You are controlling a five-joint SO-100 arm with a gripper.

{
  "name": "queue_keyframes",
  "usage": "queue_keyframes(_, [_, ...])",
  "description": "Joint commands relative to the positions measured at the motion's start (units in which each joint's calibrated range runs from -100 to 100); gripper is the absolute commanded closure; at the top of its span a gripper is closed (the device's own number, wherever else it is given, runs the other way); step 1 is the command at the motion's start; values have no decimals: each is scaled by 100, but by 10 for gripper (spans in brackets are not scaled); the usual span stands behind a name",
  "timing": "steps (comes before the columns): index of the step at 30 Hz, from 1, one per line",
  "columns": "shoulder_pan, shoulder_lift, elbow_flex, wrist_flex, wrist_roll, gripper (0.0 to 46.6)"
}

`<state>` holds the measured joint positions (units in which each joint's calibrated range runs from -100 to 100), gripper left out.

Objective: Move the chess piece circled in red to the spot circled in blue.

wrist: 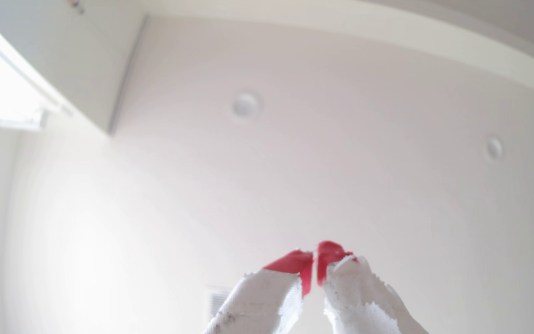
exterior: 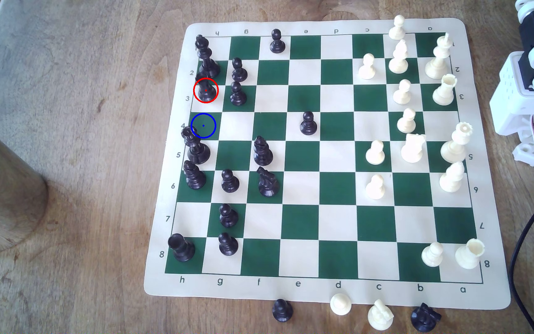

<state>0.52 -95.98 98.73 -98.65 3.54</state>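
A wooden surface (exterior: 82,160) is carrying a green-and-cream chess mat (exterior: 323,290) in the exterior view. Along that view's left edge of the mat, the black rook (exterior: 205,88) is standing upright on a cream square inside a red ring, just in front of the taller black king (exterior: 207,57) and beside a black pawn (exterior: 237,94). The adjoining dark green square, the blue-ringed spot (exterior: 203,125), is lying bare just below the rook, with the head of the black queen (exterior: 194,146) overlapping the ring's lower rim. Toward the centre, a lone black pawn (exterior: 308,123) is standing apart. The white pieces (exterior: 413,147) are grouping toward the exterior view's right, and four pieces are sitting off the mat along its near border. At the far right, the white arm base (exterior: 532,96) is resting folded beside the mat, well apart from the rook.

The wrist view is pointing upward at a pale ceiling (wrist: 323,160) with two round fixtures. There the end effector (wrist: 314,273), red-tipped and wrapped in white tape, is sitting with its tips nearly touching, gripping nothing.
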Motion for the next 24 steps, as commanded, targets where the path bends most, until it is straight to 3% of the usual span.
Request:
queue_keyframes(1, [-40,22,117,-103,20,464])
queue_keyframes(9, [-102,22,108,1290,20,464])
queue_keyframes(18, [-102,22,-1034,4344,-5,464])
queue_keyframes(24, [-118,22,-2494,8800,-20,464])
